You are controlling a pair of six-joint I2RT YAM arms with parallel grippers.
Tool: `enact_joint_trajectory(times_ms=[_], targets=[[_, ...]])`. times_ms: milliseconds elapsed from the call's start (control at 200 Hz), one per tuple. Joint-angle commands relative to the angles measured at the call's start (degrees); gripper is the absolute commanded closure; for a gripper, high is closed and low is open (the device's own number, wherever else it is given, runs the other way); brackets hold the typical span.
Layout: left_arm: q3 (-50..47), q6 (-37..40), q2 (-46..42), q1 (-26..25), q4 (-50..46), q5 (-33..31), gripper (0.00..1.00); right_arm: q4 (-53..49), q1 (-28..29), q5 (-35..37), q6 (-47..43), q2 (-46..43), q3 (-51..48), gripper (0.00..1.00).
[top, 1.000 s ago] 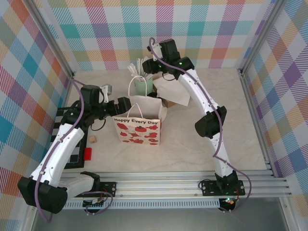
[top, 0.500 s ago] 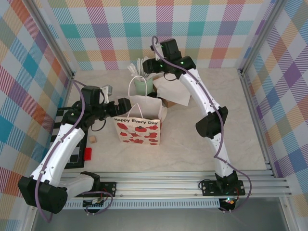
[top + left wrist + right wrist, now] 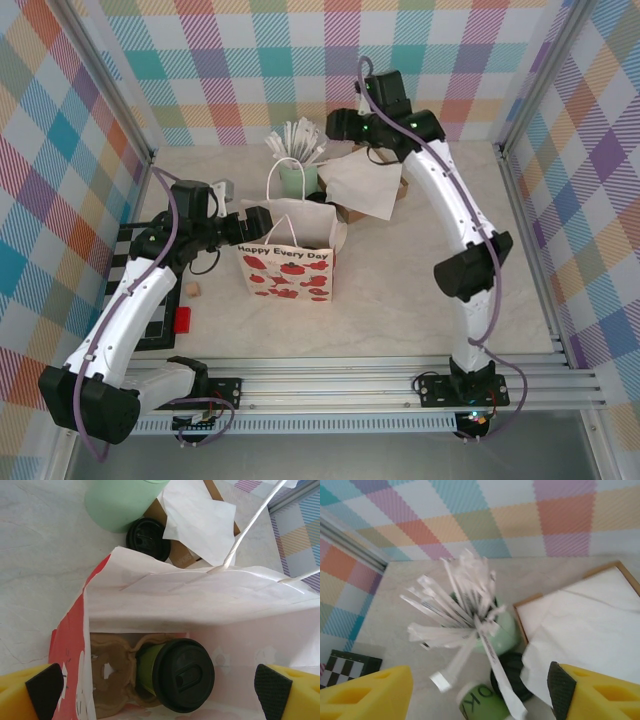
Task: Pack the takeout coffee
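The coffee cup [image 3: 177, 675], dark green with a black lid, is being found upright inside the paper bag [image 3: 200, 600], seated in a brown cardboard carrier [image 3: 107, 675] at the bag's bottom. The bag is being seen standing near the middle of the table [image 3: 420, 290], slightly left, with its mouth open.

The left gripper [image 3: 159, 689] is being held above the bag's mouth with its jaws fully apart, one finger to either side and nothing clamped. Contact with the bag's rim cannot be told.

On the far side of the bag, a loose black lid [image 3: 148, 538], a sheet of white paper [image 3: 200, 517] and a pale green cup of wrapped sticks [image 3: 500, 635] are being noted. The right gripper [image 3: 480, 692] is being moved rightward, to the right of that cup, jaws apart and empty.

The placing of the coffee is being judged complete. The step in hand is being read as either finishing or adding extras. For the next move, the left gripper would need lifting clear without snagging the handles or tipping the bag. Should a stick be wanted, the right jaws would need lowering around one stick alone.
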Motion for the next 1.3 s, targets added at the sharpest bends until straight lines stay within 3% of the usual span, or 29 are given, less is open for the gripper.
enact_joint_trajectory(times_ms=[0,105,225,530,645,950,1120,1295], targets=[[-0.74,1.01,-1.67,0.69,1.62,-0.78,0.00,7.33,-1.86,0.62,7.08,-8.12,-14.31,0.29],[-1.14,1.44,-1.85,0.73,2.36,0.48,0.00,11.14,-3.81,-5.34,11.34,-10.98,-21.77,0.36],[-1.41,1.55,-1.66,0.65,3.16,1.89,0.00,11.16,-3.82,-14.03,11.23,-7.59,-19.70,0.39],[-1.18,1.40,-0.97,0.66,2.07,2.93,0.00,12.12,-3.65,-18.47,12.79,1.37,-13.69,0.45],[-1.57,0.17,-0.40,0.66,3.03,4.73,0.00,12.85,-3.47,-18.70,12.90,2.64,-13.35,0.52],[-2.94,-4.19,1.14,-1.38,8.34,8.21,0.00,15.36,-3.21,-16.14,10.28,-0.76,-16.88,0.91],[-2.86,-4.82,1.43,-3.30,9.41,7.55,0.00,10.43,-3.87,-11.70,4.11,-8.28,-18.87,0.96],[-1.73,-2.54,-0.30,-2.71,4.32,1.54,0.00,-0.72,-4.06,-7.49,-3.31,-17.57,-19.34,1.00]])
